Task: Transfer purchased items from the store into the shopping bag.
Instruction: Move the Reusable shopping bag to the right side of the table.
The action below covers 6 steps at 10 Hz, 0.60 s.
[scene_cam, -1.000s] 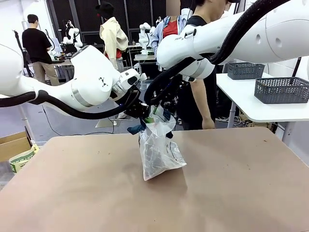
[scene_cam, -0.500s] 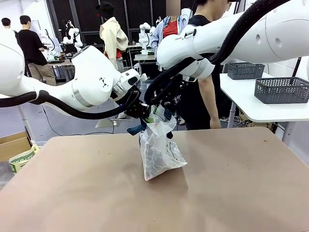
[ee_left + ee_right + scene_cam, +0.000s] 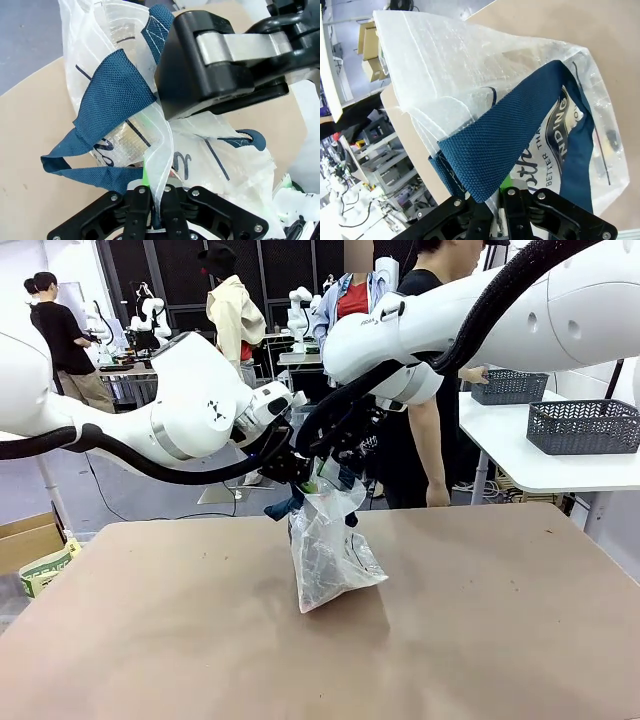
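The shopping bag (image 3: 327, 558), crinkly whitish film with navy straps, stands on the brown table (image 3: 480, 630), held up by its top between both arms. My left gripper (image 3: 293, 470) is shut on the bag's thin rim film (image 3: 159, 165), with a navy strap (image 3: 111, 102) looping just beside it. My right gripper (image 3: 332, 466) is shut on the opposite rim where the other navy strap (image 3: 512, 137) is sewn on; the oval logo (image 3: 559, 131) shows below it. The purchased items show as dim pale shapes through the film (image 3: 318, 565); I cannot tell them apart.
A person (image 3: 420, 430) stands at the table's far side, one hand at a dark lattice basket (image 3: 508, 386) on the white side table; a second basket (image 3: 583, 426) sits nearer. A cardboard box (image 3: 28, 538) is on the floor at left. The tabletop around the bag is bare.
Both arms and the bag hold steady. The person behind the table has lifted a hand over to the basket on the white side table.
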Each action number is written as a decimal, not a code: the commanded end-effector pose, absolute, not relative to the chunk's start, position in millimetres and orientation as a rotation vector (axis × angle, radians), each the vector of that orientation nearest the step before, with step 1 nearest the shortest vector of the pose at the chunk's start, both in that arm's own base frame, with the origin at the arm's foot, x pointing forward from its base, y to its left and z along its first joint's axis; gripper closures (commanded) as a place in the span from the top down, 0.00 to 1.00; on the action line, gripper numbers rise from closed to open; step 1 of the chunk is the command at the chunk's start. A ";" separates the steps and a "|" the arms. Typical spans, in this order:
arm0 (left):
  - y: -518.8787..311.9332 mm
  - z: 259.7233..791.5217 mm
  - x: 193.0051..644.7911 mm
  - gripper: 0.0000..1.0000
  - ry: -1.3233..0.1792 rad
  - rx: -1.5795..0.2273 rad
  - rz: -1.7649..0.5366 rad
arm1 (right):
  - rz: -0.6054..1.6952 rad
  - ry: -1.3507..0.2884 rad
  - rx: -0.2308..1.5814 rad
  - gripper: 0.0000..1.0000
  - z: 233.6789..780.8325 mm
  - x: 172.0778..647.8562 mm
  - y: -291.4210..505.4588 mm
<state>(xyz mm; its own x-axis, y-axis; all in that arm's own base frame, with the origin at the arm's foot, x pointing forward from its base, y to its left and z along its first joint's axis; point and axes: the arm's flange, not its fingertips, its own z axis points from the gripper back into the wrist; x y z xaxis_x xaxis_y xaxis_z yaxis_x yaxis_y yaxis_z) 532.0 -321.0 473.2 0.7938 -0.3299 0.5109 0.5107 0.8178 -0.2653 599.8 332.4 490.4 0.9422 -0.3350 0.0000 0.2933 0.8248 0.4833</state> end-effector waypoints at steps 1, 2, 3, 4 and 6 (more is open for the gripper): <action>-329.2 480.9 534.5 0.00 -0.477 -0.449 -0.450 | -0.389 -0.097 0.525 0.00 490.8 602.2 340.3; -330.4 481.8 534.1 0.00 -0.480 -0.461 -0.449 | -0.402 -0.100 0.528 0.00 489.8 601.6 340.6; -331.3 482.4 533.8 0.07 -0.488 -0.468 -0.450 | -0.415 -0.102 0.529 0.00 488.9 601.8 340.3; -332.1 483.2 534.2 0.27 -0.507 -0.483 -0.435 | -0.424 -0.104 0.531 0.00 488.2 601.3 340.3; -337.5 481.9 536.4 0.67 -0.546 -0.527 -0.409 | -0.432 -0.100 0.532 0.00 486.3 600.5 342.2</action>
<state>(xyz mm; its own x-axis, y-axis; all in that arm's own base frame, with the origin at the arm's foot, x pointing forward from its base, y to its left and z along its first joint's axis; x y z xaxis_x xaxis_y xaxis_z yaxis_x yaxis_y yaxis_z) 532.5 -332.2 481.6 0.7975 -0.2644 0.5423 0.4878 0.8116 -0.3217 602.5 334.7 487.7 0.9182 -0.3960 -0.0128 0.3505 0.7969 0.4920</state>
